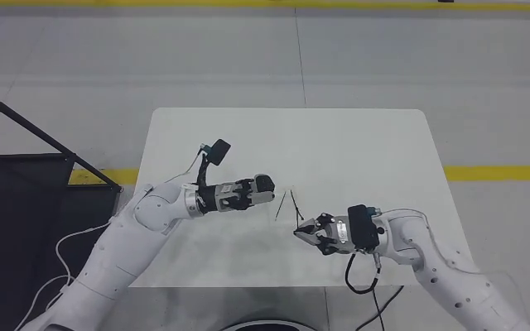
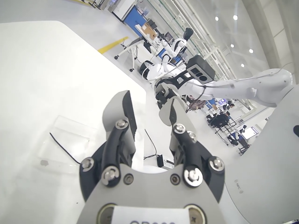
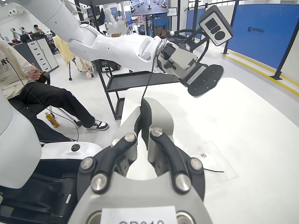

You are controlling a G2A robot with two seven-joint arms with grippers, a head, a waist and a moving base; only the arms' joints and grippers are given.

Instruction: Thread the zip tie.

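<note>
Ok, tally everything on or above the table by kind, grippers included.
Zip ties: 2, a held tie in the right gripper, a loose tie on the sheet
Sheet: 1, clear
Grey speck: 1, on the sheet
Grippers: 2, the left gripper open
Total: 6

One black zip tie [image 3: 147,83] stands pinched upright; a second tie [image 3: 213,170] lies flat.

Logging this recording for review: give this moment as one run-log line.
right gripper: shut on tie | left gripper: open, apart from tie | threading: not yet done
</note>
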